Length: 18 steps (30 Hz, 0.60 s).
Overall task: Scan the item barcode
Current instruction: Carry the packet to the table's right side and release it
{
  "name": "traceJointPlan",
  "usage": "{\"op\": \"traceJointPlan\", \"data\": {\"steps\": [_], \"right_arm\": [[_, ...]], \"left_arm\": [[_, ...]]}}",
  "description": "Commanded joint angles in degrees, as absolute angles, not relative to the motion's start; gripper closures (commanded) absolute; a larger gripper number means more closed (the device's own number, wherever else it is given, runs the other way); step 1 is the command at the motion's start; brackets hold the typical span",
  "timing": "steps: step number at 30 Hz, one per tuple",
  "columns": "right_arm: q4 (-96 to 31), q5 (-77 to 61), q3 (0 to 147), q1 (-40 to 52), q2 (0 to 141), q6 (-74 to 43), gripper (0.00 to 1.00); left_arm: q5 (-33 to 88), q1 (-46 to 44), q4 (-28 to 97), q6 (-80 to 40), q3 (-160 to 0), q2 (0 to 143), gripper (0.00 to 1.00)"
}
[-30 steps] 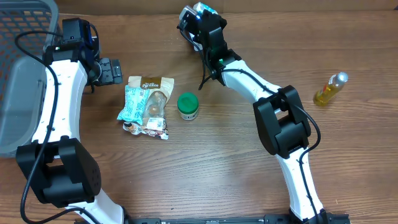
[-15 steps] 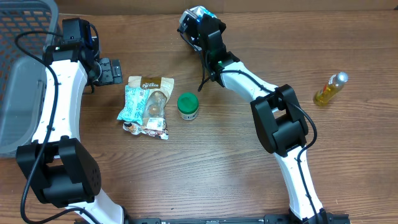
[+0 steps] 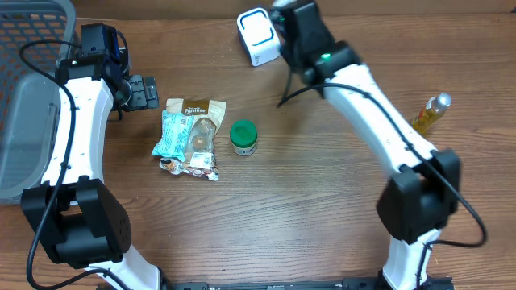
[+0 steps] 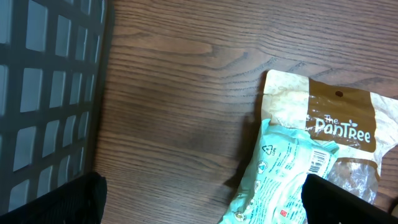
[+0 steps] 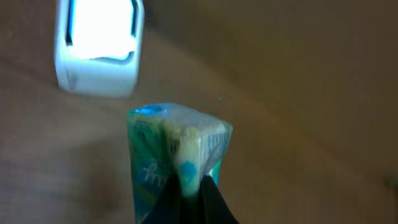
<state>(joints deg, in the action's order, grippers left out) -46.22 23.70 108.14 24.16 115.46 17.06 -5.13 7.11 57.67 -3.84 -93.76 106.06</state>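
**Packet held up near the scanner, read not confirmed**

The right claw [image 5: 189, 190] is pressed together on the lower edge of a green packet [image 5: 177, 143], pinching it upright. The packet is in the air at the far side of the table, near the white scanner [image 5: 99, 46] but not touching it. The scanner's window glows white. The picture is too blurred to tell which face carries the barcode, or whether it points at the window. So the pick-up looks done, and the scan itself is probably over.

The left claw [image 3: 143, 91] is spread wide and holds nothing, just beside the brown bag [image 3: 196, 109] and the basket [image 3: 24, 97].
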Motion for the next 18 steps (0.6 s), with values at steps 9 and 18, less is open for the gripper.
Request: {"op": "traceJointPlan", "data": {"steps": [9, 18], "right_arm": [[-77.8, 15.1, 100.9, 13.4, 116.8, -10.7, 0.96], [-77.4, 15.4, 94.4, 6.6, 116.8, -10.7, 0.91]], "left_arm": [[-4.8, 6.7, 57.6, -2.8, -94.8, 105.0, 0.00], [-4.8, 6.7, 57.6, -2.8, -94.8, 105.0, 0.01]]}}
